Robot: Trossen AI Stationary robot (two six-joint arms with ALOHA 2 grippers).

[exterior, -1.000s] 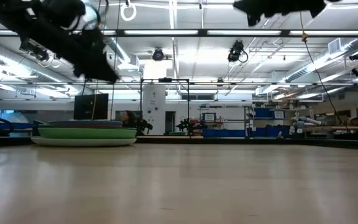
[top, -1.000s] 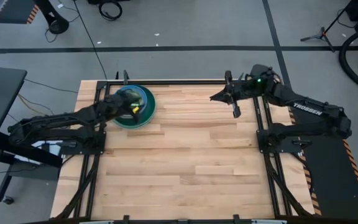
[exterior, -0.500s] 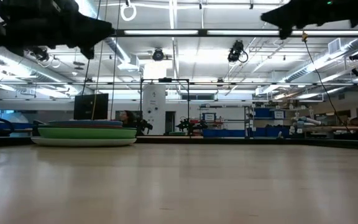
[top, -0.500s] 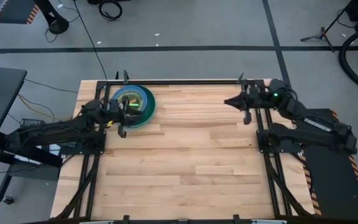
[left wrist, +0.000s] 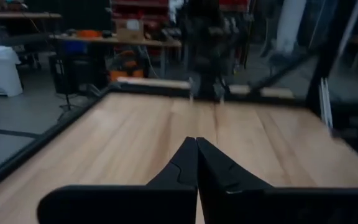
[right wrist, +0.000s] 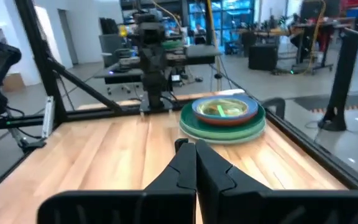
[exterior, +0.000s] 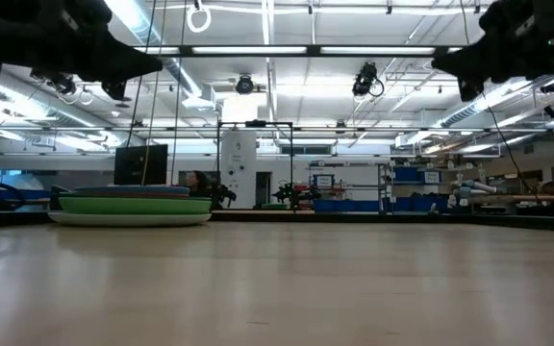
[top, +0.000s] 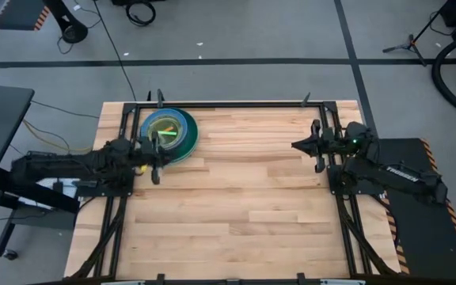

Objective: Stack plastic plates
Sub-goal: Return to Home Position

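Near clenched left tool [left wrist: 196, 142], plate stack [top: 168, 131], right tool [right wrist: 195, 145] clenched, per wrist views.

2 arms folded low at their own sides, both grippers closed.
The left arm [top: 70, 165] lies low and stretched inward from the left edge. The left gripper [left wrist: 196, 149] has its 2 dark fingers pressed together along their length. The right arm [top: 390, 170] is folded compactly at the right edge. The right gripper [right wrist: 196, 152] points inward, level, with its 2 fingers meeting tip to tip.
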